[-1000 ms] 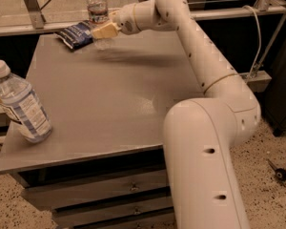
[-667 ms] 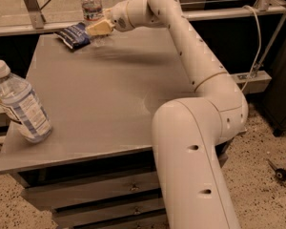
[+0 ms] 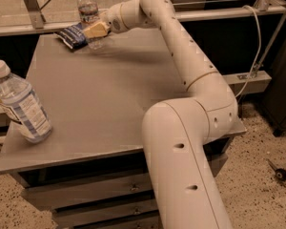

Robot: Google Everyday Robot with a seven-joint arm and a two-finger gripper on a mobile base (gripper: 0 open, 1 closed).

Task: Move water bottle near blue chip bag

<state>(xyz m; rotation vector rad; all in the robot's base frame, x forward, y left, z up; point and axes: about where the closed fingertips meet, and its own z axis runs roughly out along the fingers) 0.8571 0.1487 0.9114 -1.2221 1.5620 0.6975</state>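
The water bottle (image 3: 88, 7), slim and clear with a white cap, stands upright at the table's far left corner. My gripper (image 3: 96, 31) is shut around its lower part, tan fingers (image 3: 94, 30) across the front of it. The blue chip bag (image 3: 71, 35), dark and crinkled, lies flat on the table just left of the bottle's base, touching or nearly touching it. My white arm reaches over the table from the front right.
A bigger clear bottle with a blue-and-white label (image 3: 20, 104) stands tilted near the grey table's (image 3: 109, 94) front left edge. Drawers sit under the table. A metal rail and post run behind the far edge.
My gripper has carried the water bottle leftward along the far edge, closer to the blue chip bag. The big bottle has not moved.
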